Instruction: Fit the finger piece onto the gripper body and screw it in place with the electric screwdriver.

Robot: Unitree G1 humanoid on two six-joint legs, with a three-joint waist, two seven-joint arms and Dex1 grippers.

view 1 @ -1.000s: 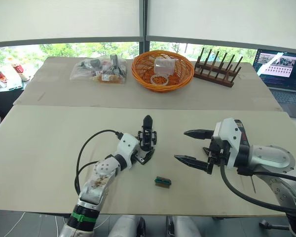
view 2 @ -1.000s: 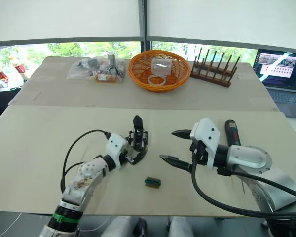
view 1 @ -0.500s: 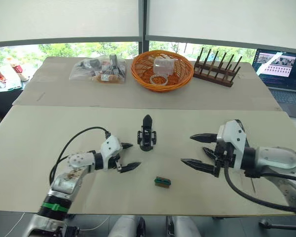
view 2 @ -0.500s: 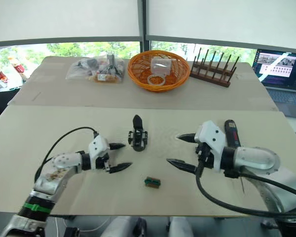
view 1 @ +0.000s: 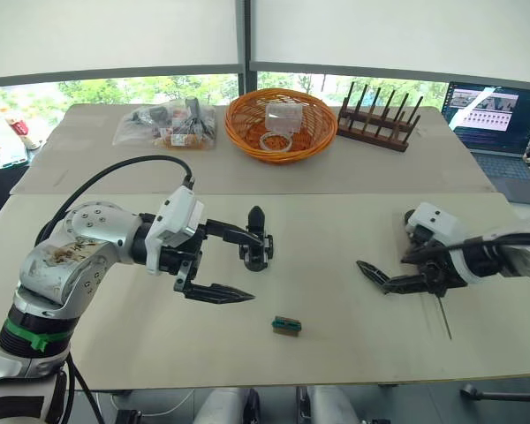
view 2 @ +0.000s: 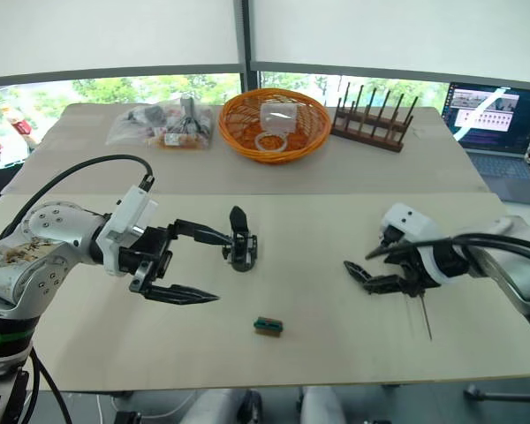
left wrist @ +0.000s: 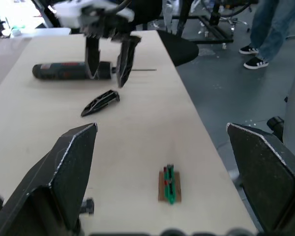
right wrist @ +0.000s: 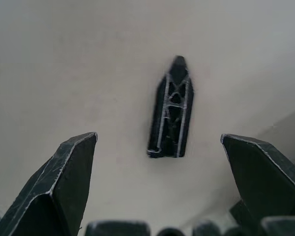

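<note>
The gripper body (view 1: 258, 240) stands upright mid-table, its pointed finger up. My left gripper (view 1: 246, 265) is open wide just left of it; the upper fingertip reaches to the body's side, and I cannot tell if it touches. The finger piece (right wrist: 171, 114) lies flat on the table (view 1: 115, 353) further right, also seen from the left wrist (left wrist: 101, 102). My right gripper (view 1: 394, 273) hangs open over it, fingers pointing down, holding nothing. The electric screwdriver (left wrist: 69, 70) lies behind the right gripper; its thin bit (view 1: 444, 318) shows past the right arm.
A small green-brown block (view 1: 285, 325) lies near the front edge. On the back table are an orange basket (view 1: 281, 124), a wooden rack (view 1: 378, 128), a bag of parts (view 1: 163, 128) and a laptop (view 1: 495, 115). A person's legs (left wrist: 270, 29) stand beyond the table.
My left gripper drew back left from the gripper body, then rose beside it, still open. My right gripper moved right and tipped down over the finger piece. The camera shifted.
</note>
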